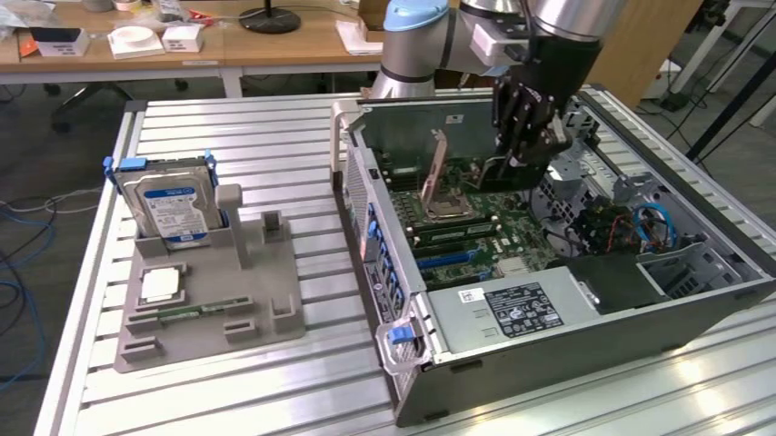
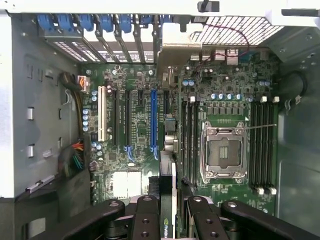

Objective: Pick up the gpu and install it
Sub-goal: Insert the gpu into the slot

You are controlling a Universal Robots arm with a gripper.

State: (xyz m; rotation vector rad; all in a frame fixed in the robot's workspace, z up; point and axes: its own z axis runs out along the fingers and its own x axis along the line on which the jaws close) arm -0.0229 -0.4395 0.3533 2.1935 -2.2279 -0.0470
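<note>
1. Gripping the gpu [image 2: 167,200] edge-on, the gripper [image 2: 169,212] has its black fingers [image 2: 146,220] partly closed on either side of the thin card; in the wrist view the card runs straight away from the camera as a narrow strip, with a small green logo (near the fingers) on its dark edge.
2. Its far end stops well short of the slotted rear wall of the computer case [image 1: 728,295] and the blue slot clips [image 2: 80,22].
3. Beneath the card lies the motherboard [image 2: 220,90]; the card sits between the long blue expansion slot [image 2: 153,117] on one side and the open CPU socket [image 2: 223,152] on the other. Whether its connector edge is touching a slot cannot be told.
4. In the exterior view the gripper [image 1: 524,150] hangs down inside the open case, above the board and just beside the CPU socket [image 1: 446,211], with the arm [image 1: 419,36] rising behind it.
5. A power supply [image 1: 515,309] with a black label fills the near end of the case.
6. Well apart, to the exterior view's left, a grey fixture tray [image 1: 261,300] rests on the slatted aluminium table [image 1: 303,391]; a blue-labelled hard drive [image 1: 174,207] stands upright in it, a small chip [image 1: 160,286] lies flat in a recess, and a narrow green memory stick [image 1: 194,313] lies just beside that.
</note>
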